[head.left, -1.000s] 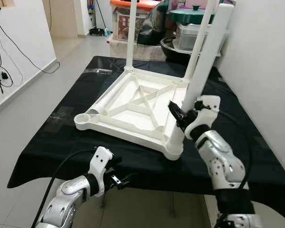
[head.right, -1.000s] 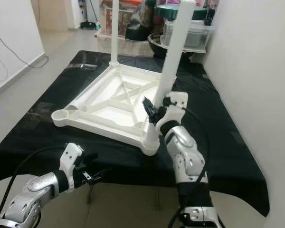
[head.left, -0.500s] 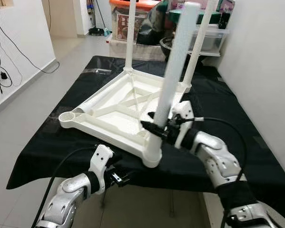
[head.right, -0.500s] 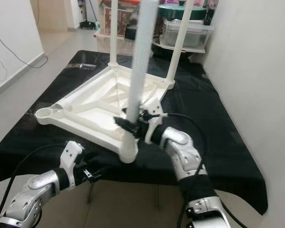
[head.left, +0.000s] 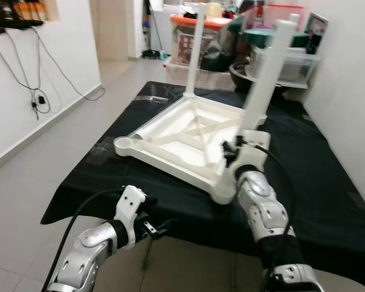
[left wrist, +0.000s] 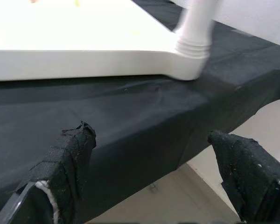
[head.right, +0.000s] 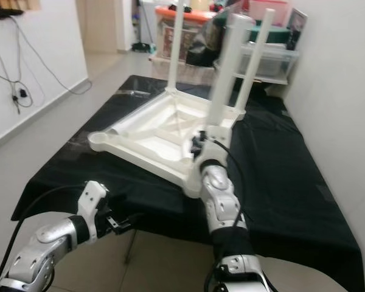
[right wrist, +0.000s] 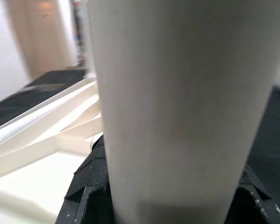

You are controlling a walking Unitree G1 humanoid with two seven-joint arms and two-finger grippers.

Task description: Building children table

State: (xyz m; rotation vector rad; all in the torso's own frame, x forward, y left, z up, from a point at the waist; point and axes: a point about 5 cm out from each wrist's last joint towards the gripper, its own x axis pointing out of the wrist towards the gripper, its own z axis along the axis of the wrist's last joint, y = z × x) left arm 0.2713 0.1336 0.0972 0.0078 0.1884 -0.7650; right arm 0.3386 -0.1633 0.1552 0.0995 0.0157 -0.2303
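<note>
1. Your children's table top (head.left: 182, 137) lies upside down on the surface (head.left: 316, 182), which is draped in a black cloth, ribs facing up, sitting around the middle of it and angled so one corner points toward you.
2. Your right pincer (head.left: 234, 152) is clamped around the near leg (head.left: 264, 79), low down where it meets the corner socket at about 5 o'clock of the top. The right wrist view has black fingers (right wrist: 91, 186) hugging both sides of the white tube (right wrist: 177, 107), so it is closed on that leg.
3. That near leg stands up from its socket with a lean away from you, toward 1 o'clock.
4. Two more legs are up: one at the far corner (head.left: 193, 48) around 12 o'clock, another (head.right: 255, 55) at the right far corner.
5. The corner at 9 o'clock shows a bare round socket (head.left: 126, 143).
6. Your left pincer (head.left: 155, 230) hangs below the surface's near edge at 7 o'clock, holding nothing. Its fingers (left wrist: 70, 163) are spread wide in the wrist view, with the cloth edge and a socketed corner (left wrist: 189, 70) beyond them.
7. Storage boxes (head.left: 198, 36) and clutter sit behind the surface at 12 o'clock; cables (head.left: 36, 91) run down the wall at 10 o'clock.
</note>
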